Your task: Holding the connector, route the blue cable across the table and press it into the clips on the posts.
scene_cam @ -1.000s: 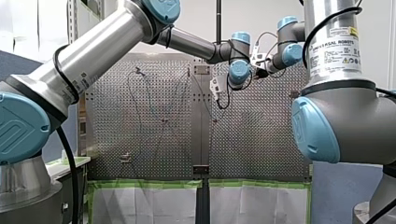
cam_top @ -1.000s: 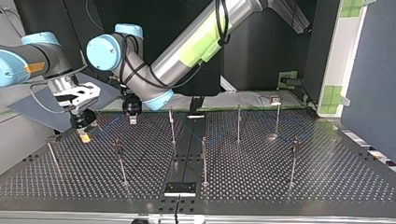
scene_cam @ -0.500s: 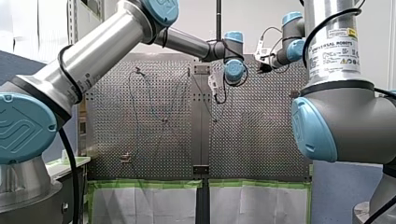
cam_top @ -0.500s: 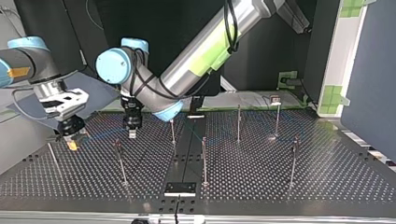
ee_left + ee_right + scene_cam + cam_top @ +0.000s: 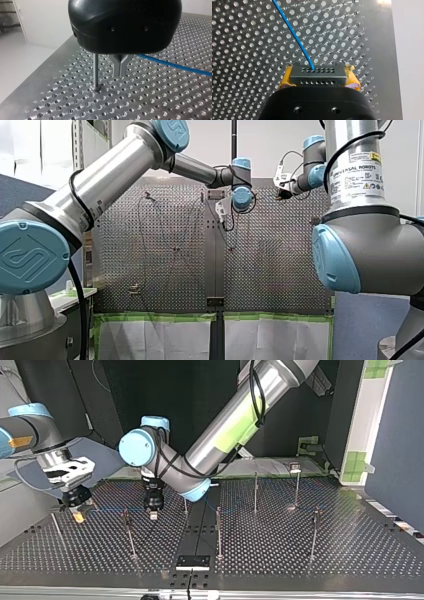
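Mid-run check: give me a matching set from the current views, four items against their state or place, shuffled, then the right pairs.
Column one
1. connector
2. blue cable
3. left gripper
4. post

Column two
A. stands upright on the table, beside the left gripper
B. clamped in the right gripper
C. leaves the connector and runs over the perforated table
D. shut, with nothing seen in it

Pairs: 1-B, 2-C, 3-D, 4-A
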Controlling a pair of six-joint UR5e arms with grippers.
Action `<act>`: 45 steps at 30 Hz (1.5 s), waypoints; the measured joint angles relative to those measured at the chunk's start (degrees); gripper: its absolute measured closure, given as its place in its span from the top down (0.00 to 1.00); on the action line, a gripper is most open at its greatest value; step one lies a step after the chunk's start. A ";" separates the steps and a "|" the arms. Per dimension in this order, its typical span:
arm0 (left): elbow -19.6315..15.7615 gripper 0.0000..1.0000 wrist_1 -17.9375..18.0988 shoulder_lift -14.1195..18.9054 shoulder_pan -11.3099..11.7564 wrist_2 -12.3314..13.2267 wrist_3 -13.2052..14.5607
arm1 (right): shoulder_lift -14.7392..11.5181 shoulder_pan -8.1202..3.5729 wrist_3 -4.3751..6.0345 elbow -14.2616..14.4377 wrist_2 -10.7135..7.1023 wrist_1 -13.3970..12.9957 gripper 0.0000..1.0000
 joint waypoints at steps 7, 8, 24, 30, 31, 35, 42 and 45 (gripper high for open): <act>-2.23 0.00 -0.91 0.12 -1.56 -2.08 0.03 | -0.19 0.11 -0.20 -0.03 -0.10 0.20 0.00; -2.65 0.00 -0.89 0.15 -1.73 -2.15 -0.02 | -0.22 0.15 -0.25 -0.03 -0.18 0.21 0.00; -3.84 0.00 2.63 2.96 -2.32 -0.38 0.19 | -0.47 0.29 -0.74 -0.56 -2.01 -0.10 0.00; -3.84 0.00 4.17 2.95 -1.47 1.80 0.31 | -0.47 0.26 -0.60 -1.14 -2.04 -0.12 0.00; -3.85 0.00 4.36 2.94 -1.26 2.29 0.30 | -0.45 0.24 -0.56 -1.18 -2.09 -0.15 0.00; -3.86 0.00 5.02 2.85 -0.47 3.84 0.26 | 0.10 0.07 -0.43 -1.45 -2.86 -0.37 0.00; -3.85 0.00 6.07 2.51 1.67 6.17 0.20 | 1.33 0.03 -0.44 -2.38 -4.16 -0.87 0.00; -3.85 0.00 6.32 2.50 3.04 7.37 0.19 | 1.87 0.01 -0.36 -3.20 -4.51 -1.03 0.00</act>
